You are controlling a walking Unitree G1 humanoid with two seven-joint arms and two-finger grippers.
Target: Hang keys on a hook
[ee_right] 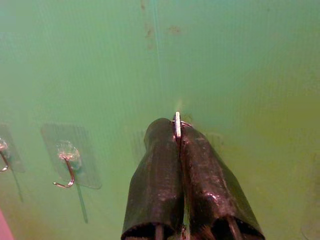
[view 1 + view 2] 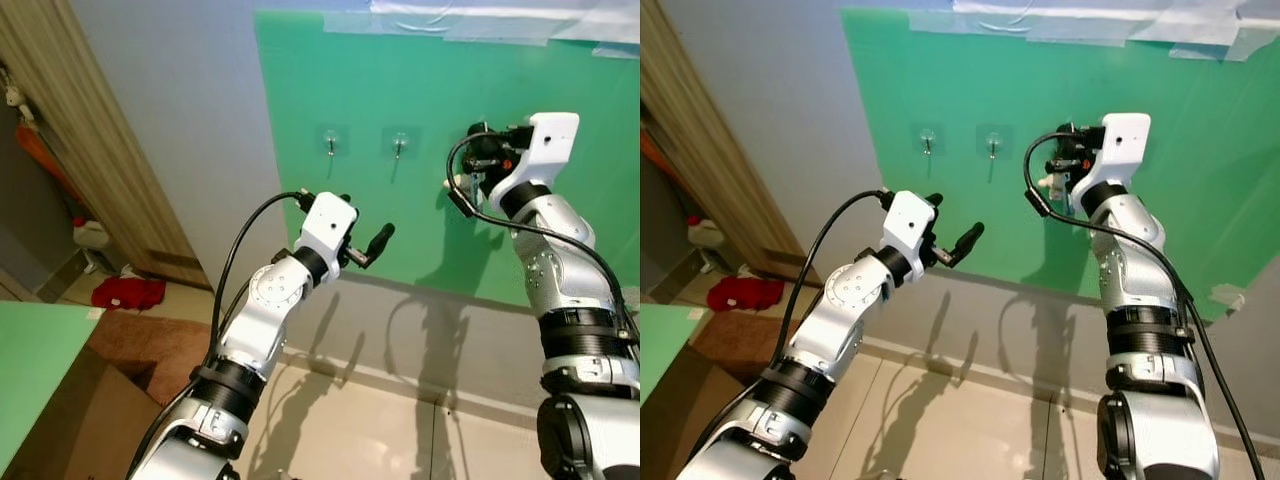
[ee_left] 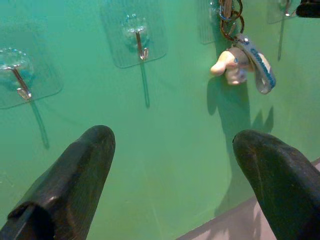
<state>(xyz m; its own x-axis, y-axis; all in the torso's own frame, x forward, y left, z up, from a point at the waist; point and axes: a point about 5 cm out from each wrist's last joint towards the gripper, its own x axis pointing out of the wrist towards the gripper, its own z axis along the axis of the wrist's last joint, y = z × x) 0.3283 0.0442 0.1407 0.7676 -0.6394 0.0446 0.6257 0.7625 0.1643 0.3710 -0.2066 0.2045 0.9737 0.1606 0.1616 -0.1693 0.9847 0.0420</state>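
Note:
Clear stick-on hooks (image 2: pixel 330 143) (image 2: pixel 399 145) sit in a row on a green board (image 2: pixel 420 230) on the wall. The keys (image 3: pixel 231 20), with a cream plush charm (image 3: pixel 230 65) and a blue strap, dangle against the board at a third hook pad. My right gripper (image 1: pixel 178 127) is raised to that spot (image 2: pixel 472 140), shut on the thin metal key ring (image 1: pixel 177 124). Whether the ring sits on the hook is hidden. My left gripper (image 2: pixel 378 240) hovers lower and left of the hooks, open and holding nothing, its fingers (image 3: pixel 75 170) pointing at the board.
A wooden door frame (image 2: pixel 90 150) runs along the left. A red cloth (image 2: pixel 128 292) and a white bottle (image 2: pixel 90 232) lie on the floor beyond it. A green tabletop corner (image 2: pixel 30 350) is at lower left. Tape (image 2: pixel 480 20) holds the board's top edge.

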